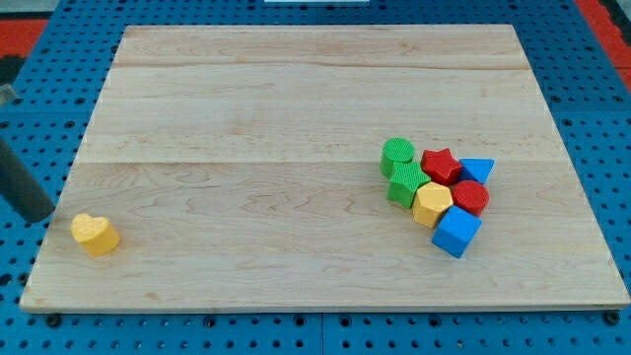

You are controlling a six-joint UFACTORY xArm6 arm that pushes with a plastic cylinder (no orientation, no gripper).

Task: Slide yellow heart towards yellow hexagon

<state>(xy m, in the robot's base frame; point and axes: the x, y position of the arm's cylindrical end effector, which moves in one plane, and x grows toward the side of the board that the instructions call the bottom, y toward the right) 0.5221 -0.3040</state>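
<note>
The yellow heart [96,235] lies near the board's left edge, toward the view's bottom. My tip [44,217] is the lower end of the dark rod coming in from the view's left; it sits just left of the heart, a small gap apart. The yellow hexagon [432,204] is far to the right, packed in a cluster of blocks.
Around the hexagon: a green cylinder [398,155], a green block [405,184], a red star [440,165], a blue triangle [476,170], a red cylinder [470,197] and a blue cube [455,232]. The wooden board [296,99] lies on a blue pegboard.
</note>
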